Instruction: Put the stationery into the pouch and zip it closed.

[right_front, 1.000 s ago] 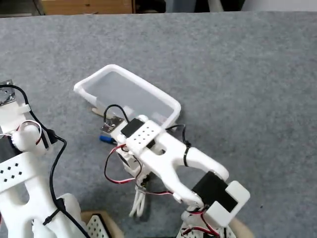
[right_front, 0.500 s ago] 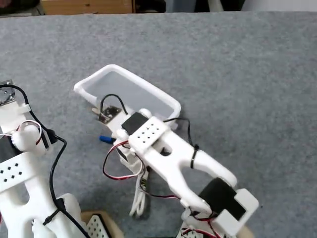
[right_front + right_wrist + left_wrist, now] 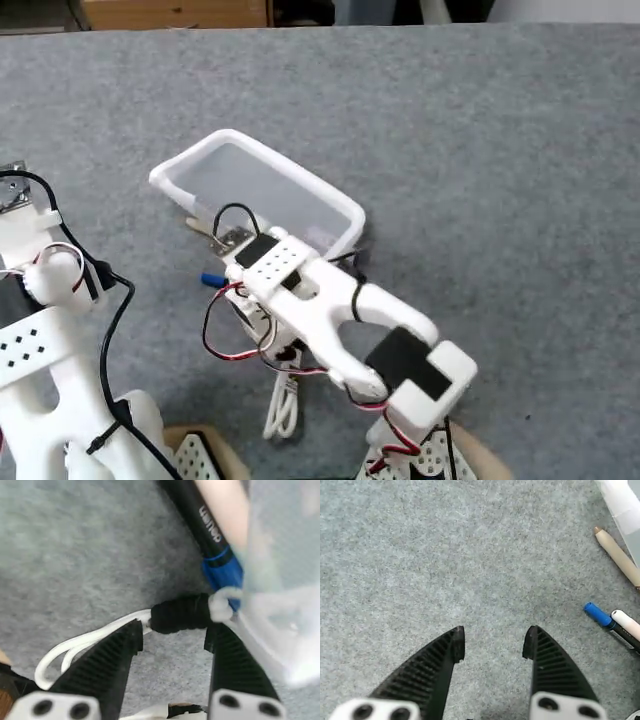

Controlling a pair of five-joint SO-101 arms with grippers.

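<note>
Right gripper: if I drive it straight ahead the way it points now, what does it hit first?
Most likely the black wrap on the white cord, just ahead of the right gripper, between its open jaws. The blue-banded pen lies beyond; depth is unclear.

The grey table cover (image 3: 500, 150) is matt, fuzzy cloth. The translucent white pouch (image 3: 290, 168) looks like smooth frosted plastic. The left gripper (image 3: 494, 642) has ribbed, matt black plastic jaws. The blue-capped black pen (image 3: 602, 619) is glossy.
</note>
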